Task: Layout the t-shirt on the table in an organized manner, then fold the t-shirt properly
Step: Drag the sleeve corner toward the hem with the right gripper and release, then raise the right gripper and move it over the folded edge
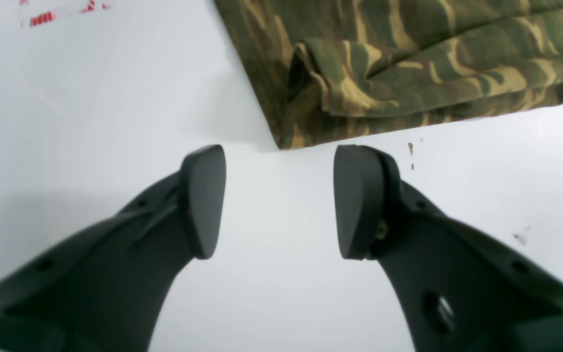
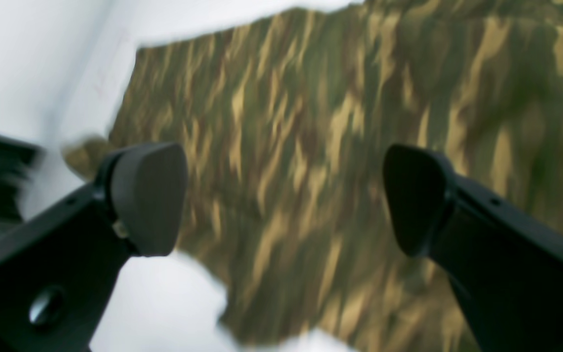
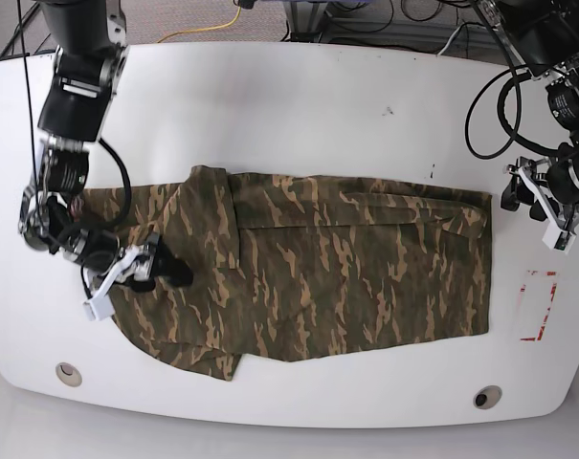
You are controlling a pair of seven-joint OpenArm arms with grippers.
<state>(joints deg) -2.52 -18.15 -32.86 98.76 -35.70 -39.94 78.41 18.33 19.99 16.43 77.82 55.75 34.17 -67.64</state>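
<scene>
The camouflage t-shirt (image 3: pixel 346 268) lies spread lengthwise across the middle of the white table (image 3: pixel 289 105), with folded layers along its far edge. My right gripper (image 3: pixel 160 273) hovers over the shirt's left end. In the right wrist view that gripper (image 2: pixel 281 200) is open wide above the blurred cloth (image 2: pixel 311 146), holding nothing. My left gripper (image 3: pixel 536 206) sits just off the shirt's right edge. In the left wrist view it (image 1: pixel 281 200) stands open over bare table, a short way from a folded corner of the t-shirt (image 1: pixel 408 73).
A red rectangular outline mark (image 3: pixel 538 306) is on the table near the right edge, also seen as red marks (image 1: pixel 42 18) in the left wrist view. Two small round holes (image 3: pixel 68 373) (image 3: pixel 487 396) sit near the front edge. Cables (image 3: pixel 480 105) hang at the back right.
</scene>
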